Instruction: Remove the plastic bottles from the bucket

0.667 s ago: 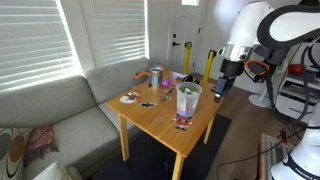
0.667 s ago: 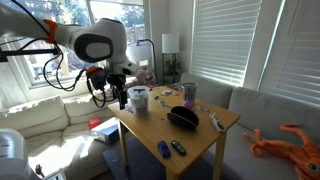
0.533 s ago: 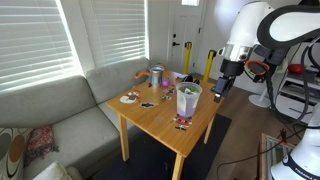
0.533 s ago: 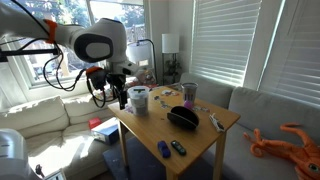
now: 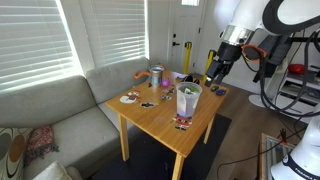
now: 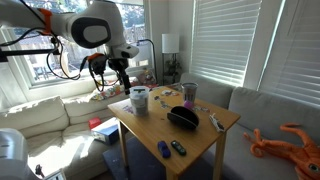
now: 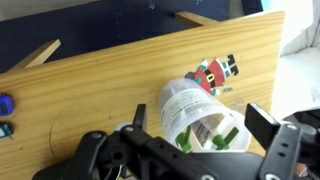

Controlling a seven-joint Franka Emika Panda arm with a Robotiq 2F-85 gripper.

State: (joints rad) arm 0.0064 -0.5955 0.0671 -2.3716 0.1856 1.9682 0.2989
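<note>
The bucket [image 5: 188, 98] is a translucent whitish tub standing near one edge of the wooden table [image 5: 160, 115]; it also shows in an exterior view [image 6: 139, 99]. In the wrist view I look down into the bucket [image 7: 190, 105]. Two plastic bottles with green caps stand inside it [image 7: 186, 139] [image 7: 228, 134]; their labels are hard to make out. My gripper [image 7: 200, 126] is open and empty, its fingers spread on either side of the bucket's rim and above it. In both exterior views the gripper [image 5: 213, 74] [image 6: 121, 78] hangs just beside and above the bucket.
A grey can with orange [image 5: 157, 76] and a tall yellow post [image 5: 209, 62] stand behind the bucket. A black case [image 6: 182, 117] sits mid-table. A Santa sticker [image 7: 215, 70] lies beside the bucket. Small blue items [image 7: 5, 103] lie at the far edge. A couch [image 5: 60, 110] borders the table.
My arm has risen and swung in toward the bucket; the gripper now sits higher and closer over its rim. The bucket and bottles have not moved.
</note>
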